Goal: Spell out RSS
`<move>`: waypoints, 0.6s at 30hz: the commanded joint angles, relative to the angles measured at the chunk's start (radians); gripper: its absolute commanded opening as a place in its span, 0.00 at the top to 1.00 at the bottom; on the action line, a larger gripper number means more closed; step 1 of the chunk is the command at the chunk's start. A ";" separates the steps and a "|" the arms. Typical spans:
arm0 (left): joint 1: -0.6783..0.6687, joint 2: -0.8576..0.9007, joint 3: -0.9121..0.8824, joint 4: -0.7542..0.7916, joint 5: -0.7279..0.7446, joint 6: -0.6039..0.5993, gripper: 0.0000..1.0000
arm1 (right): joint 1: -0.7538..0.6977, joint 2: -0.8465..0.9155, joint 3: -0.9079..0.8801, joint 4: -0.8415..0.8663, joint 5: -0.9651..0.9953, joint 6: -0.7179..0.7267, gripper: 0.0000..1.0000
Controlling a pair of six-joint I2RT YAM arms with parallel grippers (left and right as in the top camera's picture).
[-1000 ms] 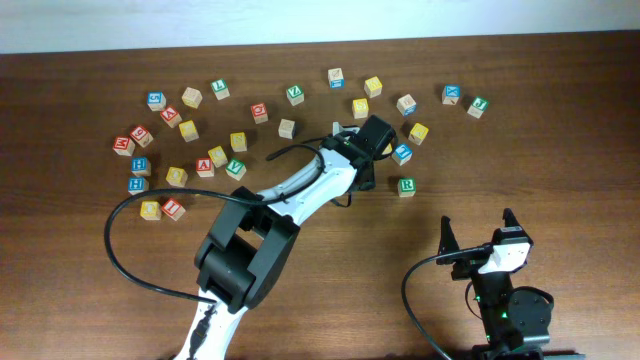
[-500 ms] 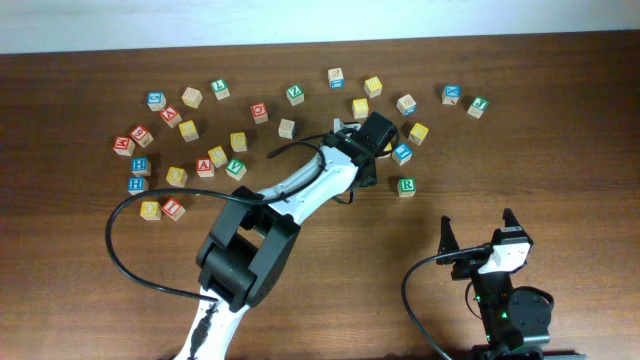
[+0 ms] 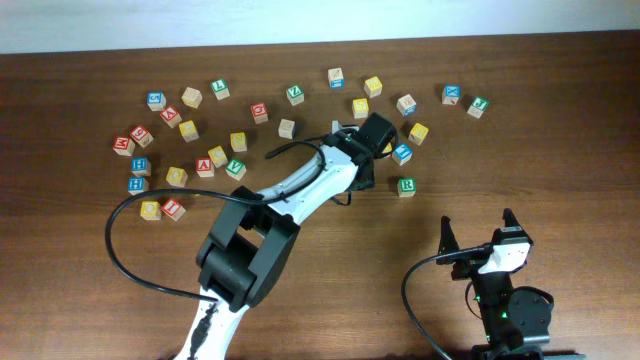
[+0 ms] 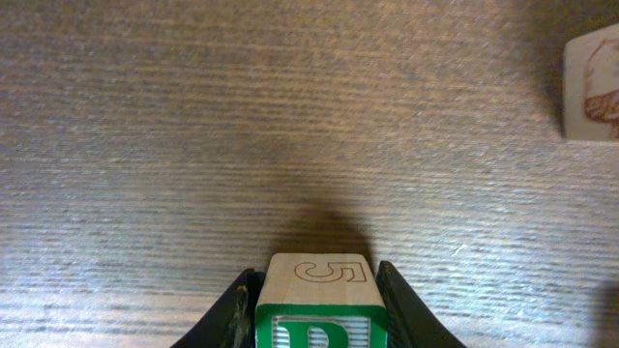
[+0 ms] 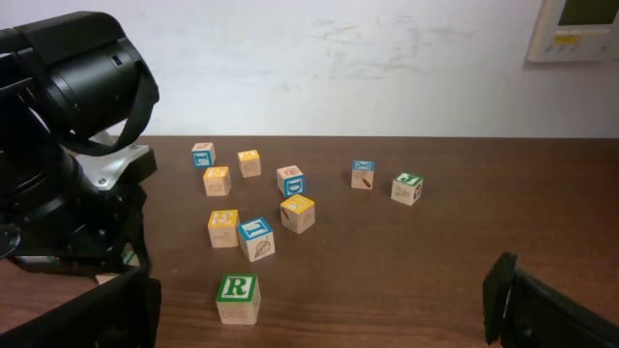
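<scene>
Between left fingers (image 4: 237,311), green-bordered cube (image 4: 319,288), tabletop (image 4: 290,126) ahead

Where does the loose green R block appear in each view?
Overhead: green R block right of centre, below the scatter.
Right wrist: green R block in front, left of centre.
Left wrist: not in it; the left pincer grips a different block.
Landmark in both: blue block just behind it.

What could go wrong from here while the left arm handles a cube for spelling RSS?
1. The left fingers clamp a green-bordered cube whose letter is cut off in the wrist view, while the green R cube sits apart on the table. The held cube may be the wrong block.
2. A blue cube lies close beside those fingers in the overhead view, so lifting or swinging might knock it.
</scene>
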 commanded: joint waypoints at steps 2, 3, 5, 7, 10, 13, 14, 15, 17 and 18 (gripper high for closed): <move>-0.003 -0.021 0.023 -0.045 -0.007 -0.009 0.72 | -0.007 -0.006 -0.006 -0.004 0.009 -0.003 0.02; -0.003 -0.037 0.023 -0.055 -0.007 -0.009 0.72 | -0.007 -0.006 -0.006 -0.004 0.009 -0.003 0.02; -0.003 -0.069 0.023 -0.074 -0.007 -0.009 0.73 | -0.007 -0.006 -0.006 -0.004 0.009 -0.003 0.01; -0.003 -0.109 0.023 -0.115 -0.003 -0.010 0.75 | -0.007 -0.006 -0.006 -0.004 0.009 -0.003 0.02; 0.000 -0.182 0.023 -0.206 0.038 -0.010 0.75 | -0.007 -0.006 -0.006 -0.004 0.009 -0.003 0.02; 0.018 -0.251 0.023 -0.313 0.042 -0.010 0.75 | -0.007 -0.006 -0.006 -0.004 0.009 -0.003 0.02; 0.026 -0.270 0.023 -0.347 0.042 -0.010 0.75 | -0.007 -0.006 -0.006 -0.004 0.009 -0.003 0.02; 0.039 -0.292 0.023 -0.390 0.039 -0.010 0.74 | -0.007 -0.006 -0.006 -0.004 0.009 -0.003 0.02; 0.061 -0.317 0.023 -0.454 0.036 -0.009 0.72 | -0.007 -0.006 -0.006 -0.004 0.009 -0.003 0.02; 0.078 -0.330 0.023 -0.502 0.019 -0.009 0.71 | -0.007 -0.006 -0.006 -0.004 0.009 -0.003 0.02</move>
